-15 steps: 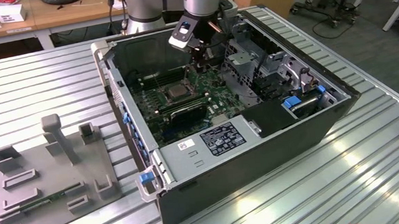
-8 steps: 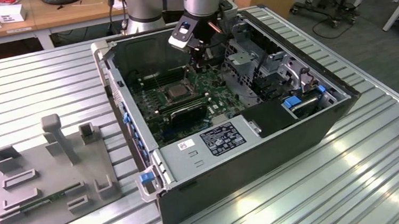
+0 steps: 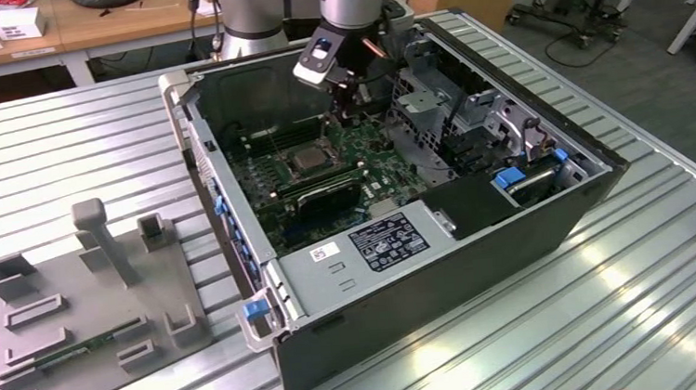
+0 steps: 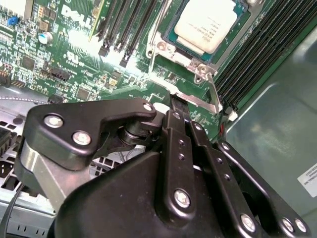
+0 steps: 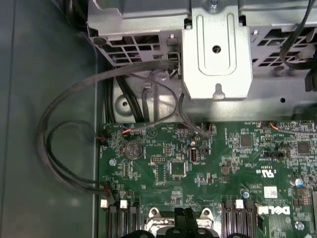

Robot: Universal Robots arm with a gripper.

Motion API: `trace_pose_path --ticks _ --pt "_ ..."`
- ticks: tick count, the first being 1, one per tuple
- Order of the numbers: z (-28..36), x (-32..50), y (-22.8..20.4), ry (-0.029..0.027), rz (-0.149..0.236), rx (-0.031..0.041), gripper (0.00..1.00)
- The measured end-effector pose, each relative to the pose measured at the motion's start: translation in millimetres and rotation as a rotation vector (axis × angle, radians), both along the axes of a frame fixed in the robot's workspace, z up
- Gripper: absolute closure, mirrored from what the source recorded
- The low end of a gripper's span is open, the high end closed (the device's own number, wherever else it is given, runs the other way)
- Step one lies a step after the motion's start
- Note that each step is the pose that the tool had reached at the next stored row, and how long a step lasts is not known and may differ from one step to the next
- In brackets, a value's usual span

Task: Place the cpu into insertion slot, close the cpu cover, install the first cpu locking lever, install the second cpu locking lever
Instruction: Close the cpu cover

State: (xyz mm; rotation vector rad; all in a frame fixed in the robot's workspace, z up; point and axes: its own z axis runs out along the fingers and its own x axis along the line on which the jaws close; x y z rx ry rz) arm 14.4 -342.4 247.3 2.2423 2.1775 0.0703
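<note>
The cpu (image 4: 207,24) lies flat in the insertion slot (image 4: 171,37) on the green motherboard, and in the exterior view the cpu (image 3: 309,157) shows as a small grey square. The cpu cover (image 4: 198,58) lies down around the chip as a silvery frame. A thin silvery locking lever (image 4: 200,100) runs along the socket's edge. My gripper (image 4: 174,103) is shut, its black fingertips right at this lever; I cannot tell whether they touch. In the exterior view the gripper (image 3: 348,113) reaches into the case just behind the socket. In the first wrist view the fingertips (image 5: 184,218) sit at the socket's edge.
The open computer case (image 3: 479,268) lies on a ribbed metal table. Black memory slots (image 4: 257,54) flank the socket. A metal drive cage (image 5: 215,49) and loose cables (image 5: 64,148) stand close beside my gripper. A grey fixture plate (image 3: 84,309) lies at the exterior view's left.
</note>
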Motion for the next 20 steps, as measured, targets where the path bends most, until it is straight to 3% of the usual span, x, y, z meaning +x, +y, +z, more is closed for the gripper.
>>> trace_pose_path --ticks 6,20 --pt "-0.2 -11.3 0.0 -0.0013 0.000 -0.0001 0.89" --pt "-0.8 -15.7 0.0 -0.0012 0.000 -0.0001 0.89"
